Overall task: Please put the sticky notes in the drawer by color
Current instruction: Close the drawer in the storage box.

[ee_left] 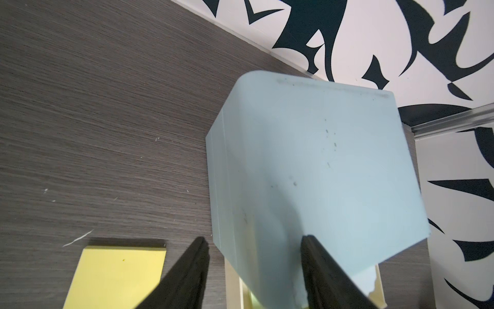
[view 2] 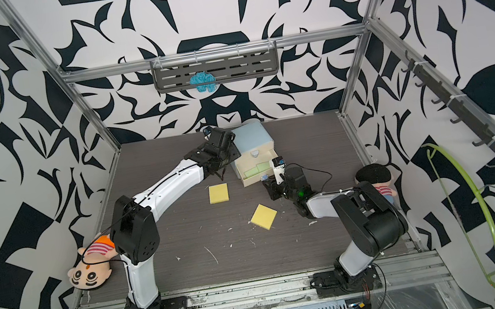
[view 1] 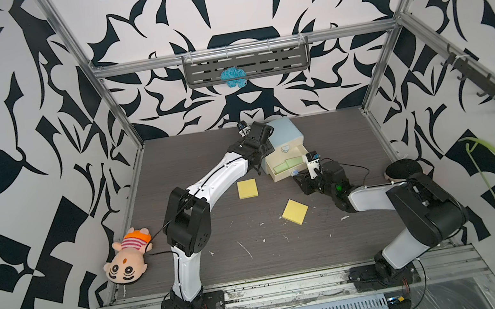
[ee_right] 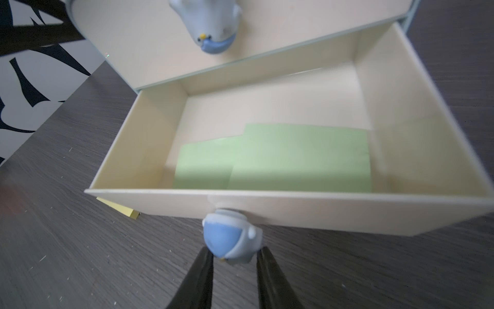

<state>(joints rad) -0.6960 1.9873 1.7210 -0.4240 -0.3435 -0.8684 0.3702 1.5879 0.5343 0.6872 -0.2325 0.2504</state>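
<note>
The right wrist view shows the right claw pinching the open drawer's knob, green notes inside. Left claw straddles the chest, grip unclear. Yellow notes lie on the desk.

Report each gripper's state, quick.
Left gripper: jaws astride the chest edge; whether it grips cannot be told.
Right gripper: closed on the knob of the open drawer.

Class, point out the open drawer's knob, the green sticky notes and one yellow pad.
open drawer's knob (ee_right: 223, 238), right wrist view, blue cap
green sticky notes (ee_right: 299, 160), right wrist view, upper sheet's middle
yellow pad (view 1: 247, 189), in a top view, its centre
</note>
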